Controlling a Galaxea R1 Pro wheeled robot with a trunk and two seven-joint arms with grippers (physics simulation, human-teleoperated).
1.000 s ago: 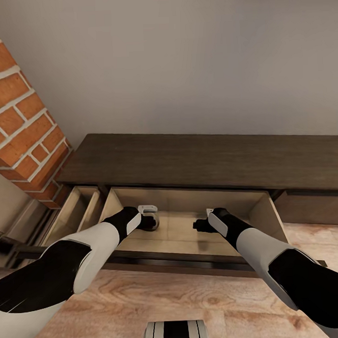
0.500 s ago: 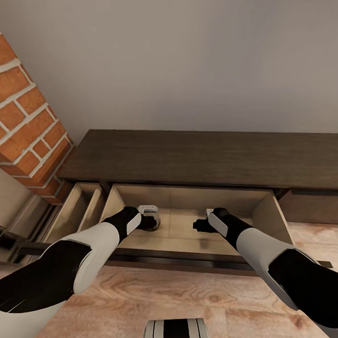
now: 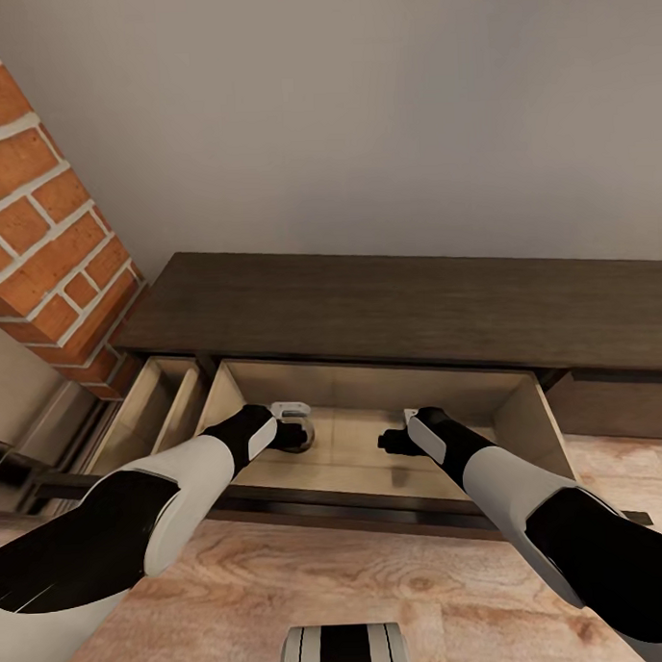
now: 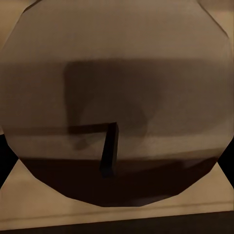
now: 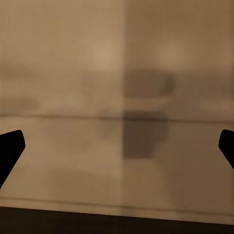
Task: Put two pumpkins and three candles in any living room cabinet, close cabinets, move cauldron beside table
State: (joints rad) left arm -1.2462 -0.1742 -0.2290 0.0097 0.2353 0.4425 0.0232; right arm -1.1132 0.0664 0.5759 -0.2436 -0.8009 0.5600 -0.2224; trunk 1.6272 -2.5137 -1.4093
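The cabinet [image 3: 398,314], a long low dark-brown unit, stands against the grey wall [image 3: 360,118], and its wide middle drawer [image 3: 527,414] is pulled out toward the robot, showing a pale beige floor and walls. Both arms reach down over the drawer's dark front edge. The left gripper [image 3: 299,434] sits inside the drawer near its left wall and close to the front edge, and it is clamped on a candle [image 4: 117,105]: in the left wrist view the candle's cream top with its small dark wick lies right under the camera, its rim running almost to the picture's borders, with the drawer floor showing past it. From the head view only a sliver of the candle shows beneath the gripper, just above or on the drawer floor; which one cannot be told. The right gripper [image 3: 386,441] hangs in the middle of the drawer, well apart from the left one, with its jaws spread wide and nothing between them; in the right wrist view one dark fingertip [image 5: 10,146] stands at each side border over bare beige floor. To the right of this gripper the drawer floor lies bare up to the right wall. Left of the middle drawer a narrower drawer [image 3: 151,406] also stands open, next to the brick column [image 3: 47,218].
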